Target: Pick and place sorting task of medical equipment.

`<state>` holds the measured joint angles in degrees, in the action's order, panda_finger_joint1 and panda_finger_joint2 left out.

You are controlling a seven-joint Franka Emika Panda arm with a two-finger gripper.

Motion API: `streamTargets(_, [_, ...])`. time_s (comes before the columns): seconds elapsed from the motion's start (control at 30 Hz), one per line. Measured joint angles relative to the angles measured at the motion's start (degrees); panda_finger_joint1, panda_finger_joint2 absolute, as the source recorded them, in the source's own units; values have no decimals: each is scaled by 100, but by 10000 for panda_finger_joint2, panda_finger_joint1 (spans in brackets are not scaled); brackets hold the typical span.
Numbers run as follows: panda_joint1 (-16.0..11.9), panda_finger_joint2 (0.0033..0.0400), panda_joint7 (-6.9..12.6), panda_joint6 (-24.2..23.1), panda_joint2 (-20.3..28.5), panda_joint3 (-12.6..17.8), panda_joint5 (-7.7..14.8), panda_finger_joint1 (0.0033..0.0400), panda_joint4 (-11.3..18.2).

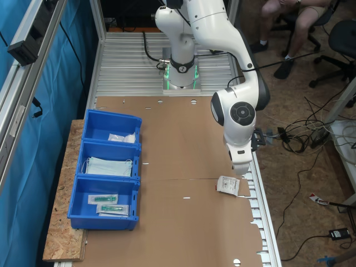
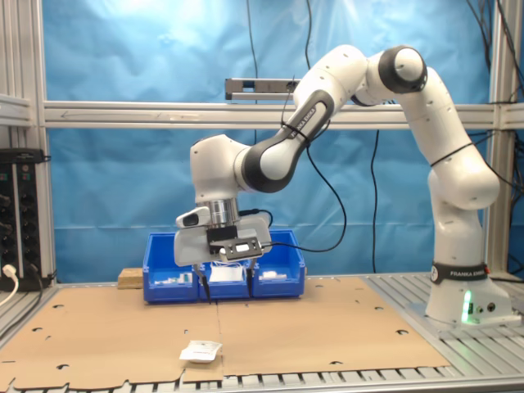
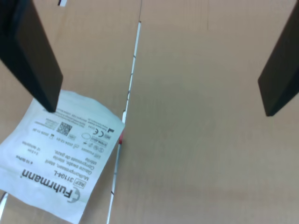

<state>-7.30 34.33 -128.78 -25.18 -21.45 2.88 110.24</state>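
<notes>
Flat on the brown cardboard sheet lies the white sealed packet, dark print facing up, close to the table edge at the first exterior view's right. In the second exterior view the packet sits near the front edge of the cardboard, slightly crumpled. In the wrist view the packet lies askew beside a seam in the cardboard, one dark finger overlapping its corner in the picture; touching or above, cannot tell. Gripper jaws stand wide apart, nothing between them. In the second exterior view the gripper hangs above the cardboard, packet below it.

Well apart, at the first exterior view's left, three blue bins in a row: white packets, pale blue face masks, clear packets with green-tipped syringes.
</notes>
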Motion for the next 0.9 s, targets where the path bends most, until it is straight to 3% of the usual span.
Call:
streamTargets(0.23, [0,400,0,-445,-309,44,0,400,-6])
streamTargets(0.9, [4,400,-100,-1418,-528,130,0,400,-167])
